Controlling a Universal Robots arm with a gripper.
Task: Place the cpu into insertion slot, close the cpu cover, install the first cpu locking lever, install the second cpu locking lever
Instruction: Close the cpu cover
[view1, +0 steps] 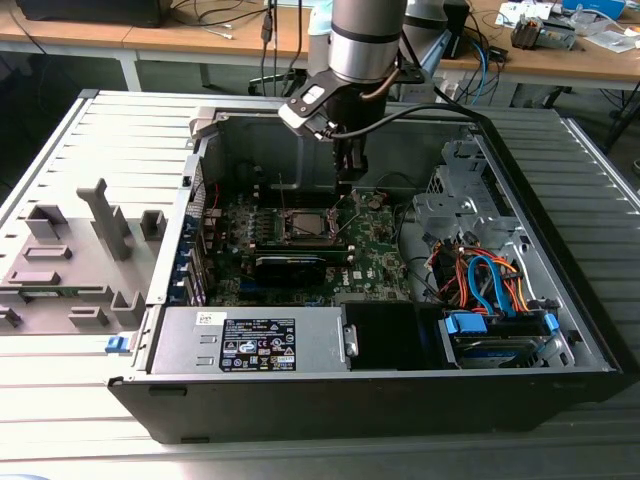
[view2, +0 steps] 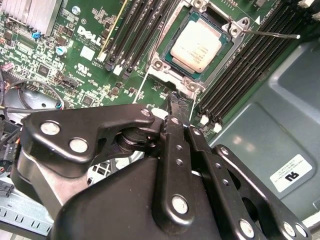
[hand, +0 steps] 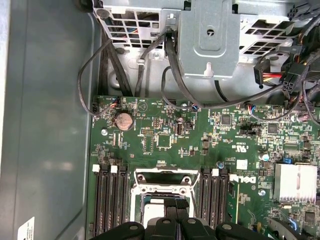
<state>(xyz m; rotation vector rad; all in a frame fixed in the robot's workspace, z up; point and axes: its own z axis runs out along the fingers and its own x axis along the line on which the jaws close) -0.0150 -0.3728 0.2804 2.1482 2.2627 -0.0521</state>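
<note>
The cpu (view2: 200, 44), a square chip with a silver top, lies flat in the insertion slot (view1: 303, 224) on the green board inside the open computer case. The cpu cover (view2: 172, 75), a silver frame, stands open beside the chip. One thin locking lever (view2: 275, 34) sticks out past a corner of the socket. A second thin lever (view2: 141, 87) runs along another side. My gripper (view2: 180, 106) hovers just beside the socket's edge with its black fingers shut and nothing between them. It also appears over the socket (hand: 176, 214) and beneath the arm (view1: 348, 178).
Black memory slots (view2: 135, 35) flank the socket on both sides. A finned heat sink (hand: 295, 182), a metal drive cage (hand: 210, 35) and loose cables (view1: 490, 280) crowd the case. The grey case wall (view2: 280, 110) is close by. Grey fixture blocks (view1: 80, 250) stand outside, at the exterior view's left.
</note>
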